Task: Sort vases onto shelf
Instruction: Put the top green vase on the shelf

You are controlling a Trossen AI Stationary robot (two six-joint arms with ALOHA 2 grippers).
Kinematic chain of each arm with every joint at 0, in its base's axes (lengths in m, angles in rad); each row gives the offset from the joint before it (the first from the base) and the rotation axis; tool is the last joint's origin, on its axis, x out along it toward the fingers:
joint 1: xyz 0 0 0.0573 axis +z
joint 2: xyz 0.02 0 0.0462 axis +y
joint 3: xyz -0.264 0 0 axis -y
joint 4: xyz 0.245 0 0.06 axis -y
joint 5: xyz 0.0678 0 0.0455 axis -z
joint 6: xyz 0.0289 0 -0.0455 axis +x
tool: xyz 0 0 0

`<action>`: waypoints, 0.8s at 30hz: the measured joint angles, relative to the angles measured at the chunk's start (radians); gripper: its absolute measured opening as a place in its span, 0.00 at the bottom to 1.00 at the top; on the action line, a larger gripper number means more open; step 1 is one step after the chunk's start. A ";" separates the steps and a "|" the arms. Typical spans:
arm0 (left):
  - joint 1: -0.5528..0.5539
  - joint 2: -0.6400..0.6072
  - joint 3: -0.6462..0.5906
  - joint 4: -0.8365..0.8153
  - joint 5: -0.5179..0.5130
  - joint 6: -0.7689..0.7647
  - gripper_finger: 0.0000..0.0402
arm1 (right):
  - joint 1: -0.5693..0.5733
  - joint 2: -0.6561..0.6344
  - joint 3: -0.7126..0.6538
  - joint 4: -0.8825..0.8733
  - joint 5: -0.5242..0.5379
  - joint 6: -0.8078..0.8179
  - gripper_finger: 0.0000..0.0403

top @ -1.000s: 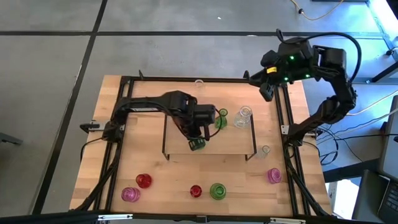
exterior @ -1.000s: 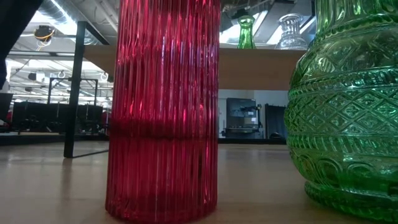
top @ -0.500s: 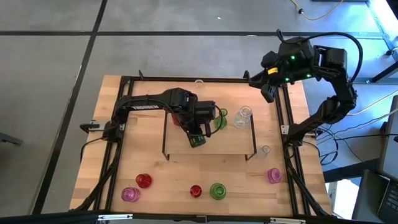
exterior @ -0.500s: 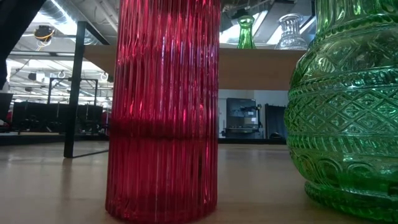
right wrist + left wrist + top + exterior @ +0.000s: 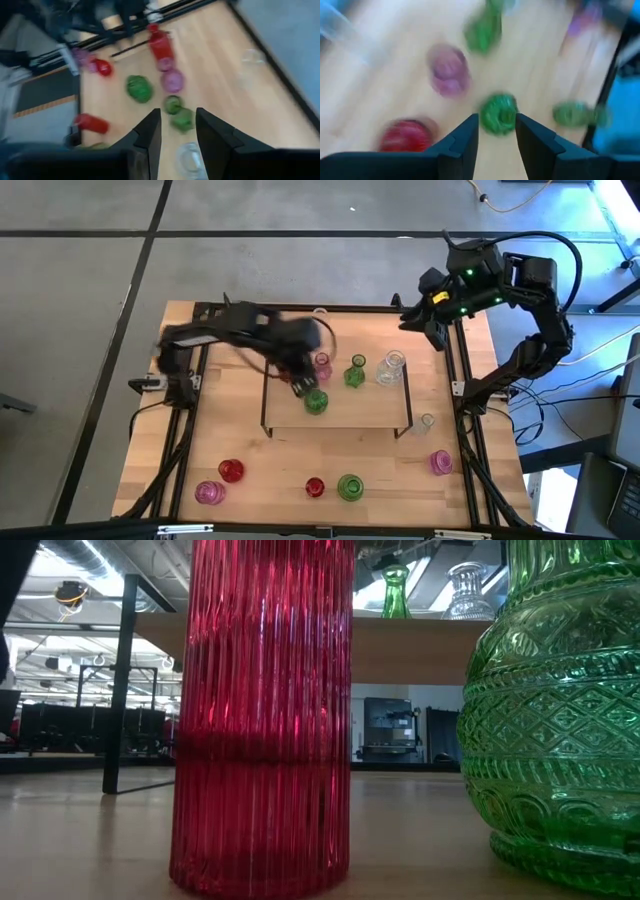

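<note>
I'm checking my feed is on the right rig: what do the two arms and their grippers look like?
Both arms are dark, jointed and matte. The right arm carries black cables looping over it and small green and yellow lights near its wrist. The right gripper and the left gripper each end in two flat, dark, blocky fingers. The left arm is motion-blurred in the high view.

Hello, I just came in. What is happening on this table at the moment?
A two-arm robot is sorting small glass vases onto the low wooden shelf. The left gripper is over the shelf, open, beside a green vase standing there; nothing is between its fingers. A pink vase, another green one and a clear one also stand on the shelf. Several vases wait along the table's near edge. The right gripper hangs open above the far right corner.
</note>
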 joint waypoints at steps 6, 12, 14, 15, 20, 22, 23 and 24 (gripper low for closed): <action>-0.062 -0.222 0.002 0.140 -0.351 0.104 0.30 | 0.096 0.001 -0.128 0.167 -0.119 0.001 0.27; -0.069 -0.393 0.002 0.098 -0.333 0.155 0.30 | 0.290 0.002 -0.377 0.540 -0.239 -0.010 0.27; -0.075 -0.435 0.002 0.057 -0.337 0.150 0.30 | 0.339 0.004 -0.462 0.677 -0.239 -0.015 0.27; -0.079 -0.452 0.002 0.033 -0.344 0.150 0.30 | 0.356 0.003 -0.503 0.743 -0.232 -0.016 0.27; -0.086 -0.508 0.001 -0.052 -0.452 0.156 0.30 | 0.353 0.031 -0.661 0.946 -0.195 0.072 0.19; -0.085 -0.523 -0.008 -0.043 -0.494 0.179 0.30 | 0.333 0.070 -0.680 1.002 -0.190 0.119 0.11; -0.085 -0.529 -0.010 -0.036 -0.509 0.193 0.30 | 0.327 0.089 -0.680 1.027 -0.189 0.126 0.06; -0.085 -0.533 -0.014 -0.037 -0.520 0.201 0.30 | 0.322 0.110 -0.678 1.047 -0.187 0.129 0.03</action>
